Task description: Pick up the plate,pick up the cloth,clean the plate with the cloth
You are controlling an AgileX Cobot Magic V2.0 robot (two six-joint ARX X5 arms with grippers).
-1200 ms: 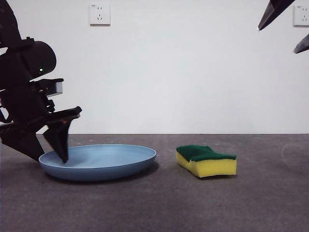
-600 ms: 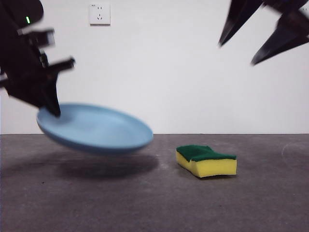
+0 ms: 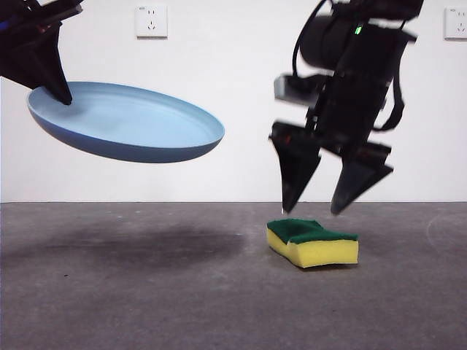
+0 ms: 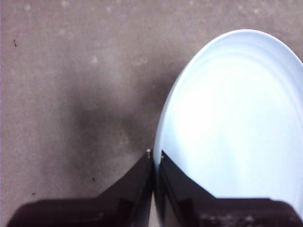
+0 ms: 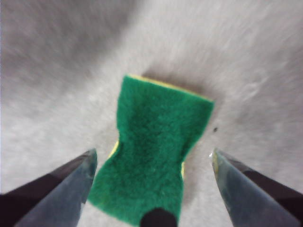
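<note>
The light blue plate (image 3: 128,131) hangs tilted in the air at the upper left, well above the table. My left gripper (image 3: 60,93) is shut on its left rim; the left wrist view shows the two jaws pinching the edge of the plate (image 4: 236,118). The cloth (image 3: 312,241), a yellow sponge with a green top, lies flat on the table right of centre. My right gripper (image 3: 314,208) is open just above it, one jaw over each side. In the right wrist view the cloth (image 5: 158,163) lies between the spread jaws, not touched.
The dark grey table (image 3: 146,306) runs across the front, with the plate's shadow on it at the left. A white wall with two sockets (image 3: 150,21) stands behind.
The left gripper has lifted the plate from the table to high at the upper left. The right arm has come down from the top right corner to just above the cloth.
</note>
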